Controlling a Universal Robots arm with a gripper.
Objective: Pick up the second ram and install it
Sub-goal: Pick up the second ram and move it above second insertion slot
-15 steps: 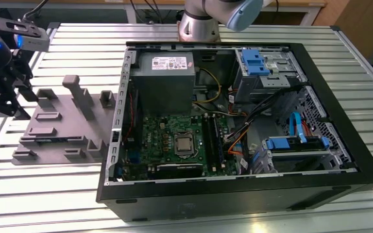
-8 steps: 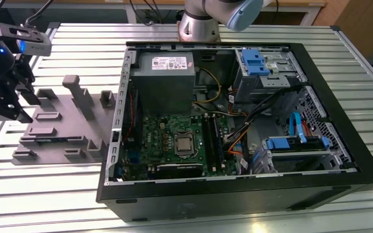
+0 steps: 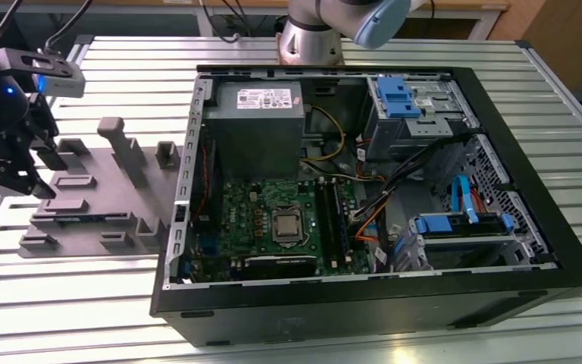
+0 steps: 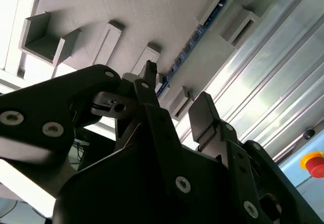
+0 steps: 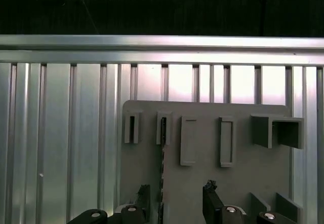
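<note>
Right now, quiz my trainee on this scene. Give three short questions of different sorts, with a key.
1. True or false: the gripper is holding the memory stick.
2. Where does the memory stick stand? A: on edge in the grey holder. B: in a motherboard slot. C: on top of the power supply.
3. In the exterior view, on which side of the computer case is the gripper?

Key: 1 false, it is open and empty; 2 A; 3 the exterior view's left.
</note>
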